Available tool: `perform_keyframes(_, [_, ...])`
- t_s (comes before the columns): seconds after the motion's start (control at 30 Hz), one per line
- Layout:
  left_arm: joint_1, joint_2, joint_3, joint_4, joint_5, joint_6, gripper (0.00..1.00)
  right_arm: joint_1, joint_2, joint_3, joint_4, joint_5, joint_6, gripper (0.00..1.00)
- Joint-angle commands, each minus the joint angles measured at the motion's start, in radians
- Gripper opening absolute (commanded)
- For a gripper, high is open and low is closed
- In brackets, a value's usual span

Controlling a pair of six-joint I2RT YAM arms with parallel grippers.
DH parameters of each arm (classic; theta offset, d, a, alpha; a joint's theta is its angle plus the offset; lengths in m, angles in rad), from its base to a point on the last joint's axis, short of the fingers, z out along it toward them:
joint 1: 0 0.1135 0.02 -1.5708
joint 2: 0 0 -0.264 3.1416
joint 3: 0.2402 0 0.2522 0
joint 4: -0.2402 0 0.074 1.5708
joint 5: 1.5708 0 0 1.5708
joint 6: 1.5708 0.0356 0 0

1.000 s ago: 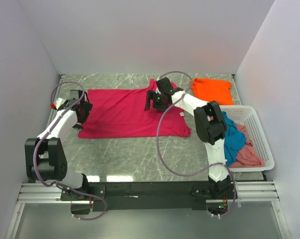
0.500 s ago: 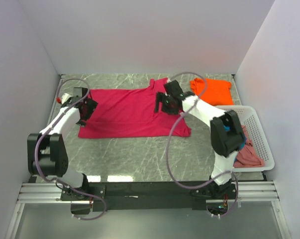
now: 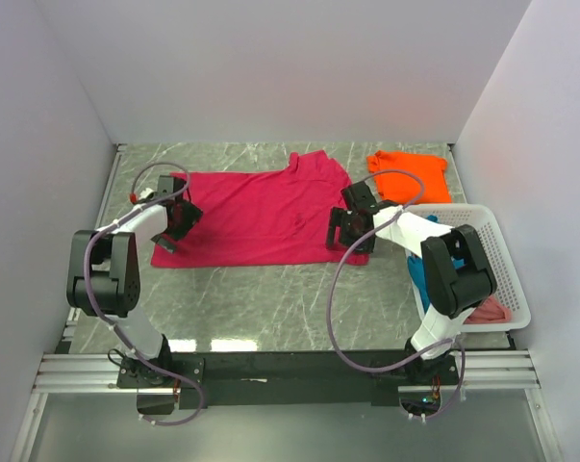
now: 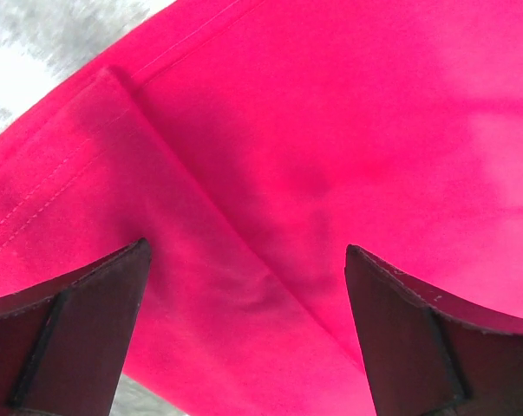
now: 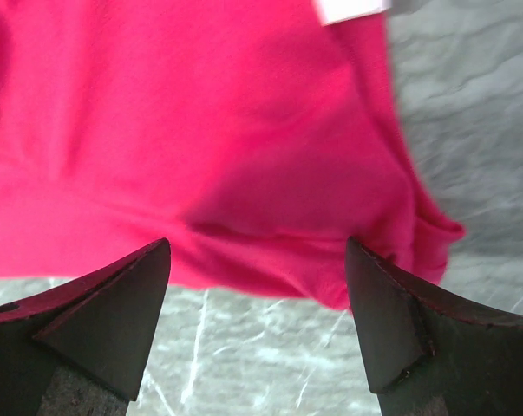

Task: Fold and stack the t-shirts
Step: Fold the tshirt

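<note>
Top view: the crimson tee (image 3: pixel 256 217) lies spread flat from centre toward 11 o'clock, likely laid out for folding. The left gripper (image 3: pixel 179 214) sits at its 9 o'clock edge and the right gripper (image 3: pixel 352 229) at its 4 o'clock corner, probably each placed to take a side. The orange tee (image 3: pixel 410 173) lies apart at 1 o'clock. The basket (image 3: pixel 501 252) at 3 o'clock holds a teal tee (image 3: pixel 416 279) and a pink tee (image 3: pixel 490 310), mostly hidden by the right arm.

Left wrist: the fingers (image 4: pixel 70 338) are spread wide over crimson cloth, gripping nothing. A hemmed flap runs from 10 to 5 o'clock. The fingertips are in view, but contact is unclear.

Right wrist: the jaws are likewise released over the tee's edge, with the table (image 5: pixel 469 104) beyond. A white tag (image 5: pixel 348 9) is cut off at 12 o'clock.
</note>
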Motion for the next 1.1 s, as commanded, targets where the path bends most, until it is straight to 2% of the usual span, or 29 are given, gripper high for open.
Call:
perform_keyframes(0.0, [0.000, -0.013, -0.060, 0.034, 0.002, 0.017, 0.99, -0.013, 0.004, -0.031, 0.031, 0.011, -0.005, 0.88])
perform_keyframes(0.17, [-0.006, -0.060, -0.182, -0.003, 0.041, 0.019, 0.99, -0.012, -0.105, -0.192, 0.005, -0.003, 0.042, 0.88])
perform_keyframes(0.37, [-0.037, -0.239, -0.367, -0.081, 0.024, -0.090, 0.99, -0.013, -0.291, -0.398, -0.037, -0.053, 0.139, 0.88])
perform_keyframes(0.67, [-0.049, -0.496, -0.471, -0.248, -0.048, -0.176, 0.99, -0.012, -0.459, -0.541, -0.119, -0.104, 0.225, 0.89])
perform_keyframes(0.83, [-0.052, -0.531, -0.459, -0.265, -0.090, -0.187, 0.99, -0.012, -0.510, -0.470, -0.173, -0.055, 0.205, 0.89])
perform_keyframes(1.07, [-0.051, -0.511, -0.240, -0.239, -0.154, -0.141, 1.00, -0.009, -0.524, -0.236, -0.165, -0.012, 0.099, 0.88])
